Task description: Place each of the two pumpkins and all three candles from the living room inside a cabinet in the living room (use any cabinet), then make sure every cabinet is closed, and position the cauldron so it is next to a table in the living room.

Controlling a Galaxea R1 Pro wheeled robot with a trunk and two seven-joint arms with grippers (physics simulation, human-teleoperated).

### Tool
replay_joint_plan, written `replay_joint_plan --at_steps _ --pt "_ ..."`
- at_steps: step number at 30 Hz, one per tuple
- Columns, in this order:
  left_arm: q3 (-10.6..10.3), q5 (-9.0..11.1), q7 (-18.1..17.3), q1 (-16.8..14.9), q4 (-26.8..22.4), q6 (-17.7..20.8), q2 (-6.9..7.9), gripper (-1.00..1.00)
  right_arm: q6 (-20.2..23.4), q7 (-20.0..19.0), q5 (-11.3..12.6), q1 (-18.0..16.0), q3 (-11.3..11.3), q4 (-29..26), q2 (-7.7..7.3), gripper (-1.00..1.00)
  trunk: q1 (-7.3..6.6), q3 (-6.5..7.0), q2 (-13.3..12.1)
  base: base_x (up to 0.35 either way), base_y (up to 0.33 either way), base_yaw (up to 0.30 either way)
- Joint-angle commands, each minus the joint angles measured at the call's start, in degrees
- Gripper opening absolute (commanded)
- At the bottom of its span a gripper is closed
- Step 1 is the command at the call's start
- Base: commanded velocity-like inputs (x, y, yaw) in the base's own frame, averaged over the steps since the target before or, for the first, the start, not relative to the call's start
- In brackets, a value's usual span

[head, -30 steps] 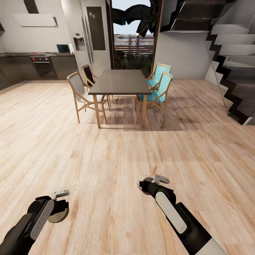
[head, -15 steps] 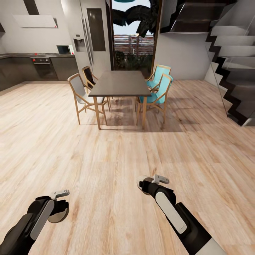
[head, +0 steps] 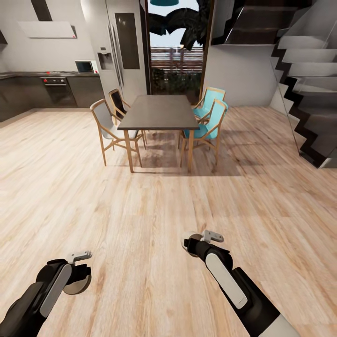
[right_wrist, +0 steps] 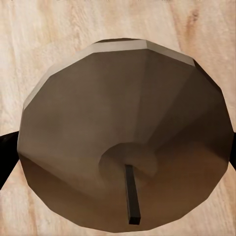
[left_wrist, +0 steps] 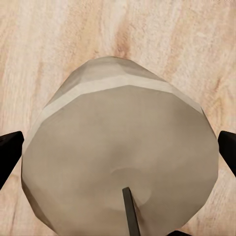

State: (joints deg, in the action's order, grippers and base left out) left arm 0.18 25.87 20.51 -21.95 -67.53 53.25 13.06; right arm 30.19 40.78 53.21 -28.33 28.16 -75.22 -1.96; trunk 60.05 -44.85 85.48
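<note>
Both arms are held low over bare wood floor (head: pixel 140 210), each carrying a candle.

Left gripper (head: pixel 77 276): pinching a candle (head: pixel 78 284), a pale beige stub seen in the head view as a rounded disc below the grey fingertip. In the left wrist view the candle (left_wrist: pixel 120 167) sits between the two dark fingers (left_wrist: pixel 9 152), one at each side edge, both against its sides. The wick end faces the camera, with a dark wick (left_wrist: pixel 132 211) rising from the centre of the top face. The long axis runs along the fingers, away from the camera toward the floor; the candle's far end points down at the planks.

Right gripper (head: pixel 199 241): pinching a second candle (head: pixel 188 239), of which a pale rim shows at the front of the gripper in the head view. In the right wrist view this candle (right_wrist: pixel 125 147) looks darker and brown-shaded, with its wick (right_wrist: pixel 132 196) standing from a shallow dip in the top. A dark finger (right_wrist: pixel 7 152) is visible at one edge against its side. Same pose: wick end toward the camera, long axis along the fingers, far end toward the floor.

Ahead, well apart from both arms: a dark dining table (head: pixel 158 112) with two wooden chairs (head: pixel 110 128) on one side and two teal chairs (head: pixel 208 121) on the other. Kitchen units (head: pixel 47 89) lie at the far left and a staircase (head: pixel 304 84) at the right.
</note>
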Motion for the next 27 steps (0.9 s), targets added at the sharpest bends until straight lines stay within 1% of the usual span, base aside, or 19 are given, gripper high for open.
replay_joint_plan --at_steps 1,10,19,27 --pt "0.0 0.6 0.5 0.0 -0.1 0.2 0.02 -1.0 0.0 0.5 0.5 -0.1 0.1 -0.1 -0.06 -1.0 -0.23 0.14 -0.4 0.0 0.0 0.0" --pt "0.0 0.6 0.5 0.0 -0.1 0.3 -0.04 -1.0 0.1 0.6 0.5 -0.1 0.1 -0.1 -0.19 -1.0 -2.2 1.75 -4.0 0.0 0.0 0.0" --pt "-0.2 0.6 0.6 0.0 0.0 0.2 -1.68 -1.0 0.1 0.6 0.5 -0.1 0.1 -0.2 -0.21 -1.0 -4.18 3.37 -7.6 0.0 0.0 0.0" --pt "-0.2 0.6 0.6 0.0 0.0 0.1 -2.05 -1.0 -0.1 0.5 0.5 -0.1 0.0 -0.1 0.07 -1.0 -5.94 4.8 -10.8 0.0 0.0 0.0"
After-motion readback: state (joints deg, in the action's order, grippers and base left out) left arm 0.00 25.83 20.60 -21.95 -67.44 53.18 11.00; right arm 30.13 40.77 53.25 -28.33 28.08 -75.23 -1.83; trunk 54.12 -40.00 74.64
